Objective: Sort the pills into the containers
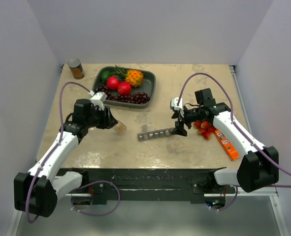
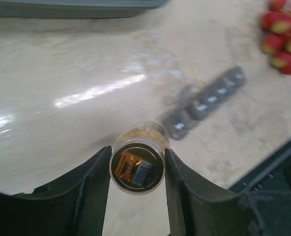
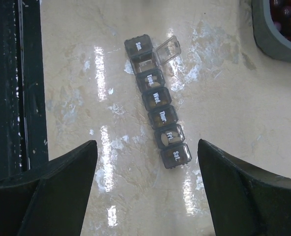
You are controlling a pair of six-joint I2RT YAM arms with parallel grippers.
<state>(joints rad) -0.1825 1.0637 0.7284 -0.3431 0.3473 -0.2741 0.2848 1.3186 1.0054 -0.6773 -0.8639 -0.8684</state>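
The containers (image 1: pixel 155 133) are a grey strip of day-marked compartments lying mid-table, also seen as the containers (image 3: pixel 157 101) and the containers (image 2: pixel 209 101). The second compartment's clear lid (image 3: pixel 168 49) stands open. Pale pills (image 3: pixel 171 137) show inside the "Fri" compartment. My left gripper (image 1: pixel 111 123) is shut on a small clear pill bottle (image 2: pixel 137 164), held tipped toward the strip with tan pills (image 2: pixel 145 132) inside. In its wrist view the left gripper (image 2: pixel 137 156) has both fingers against the bottle's sides. My right gripper (image 1: pixel 179 129) hangs open above the strip's right end, and the right gripper (image 3: pixel 147 147) holds nothing.
A dark grey fruit tray (image 1: pixel 151 83) sits at the back centre and a tin can (image 1: pixel 76 69) at the back left. Red fruits (image 1: pixel 204 129) and an orange packet (image 1: pixel 226 143) lie under the right arm. The black base rail (image 3: pixel 12 88) runs along the near edge.
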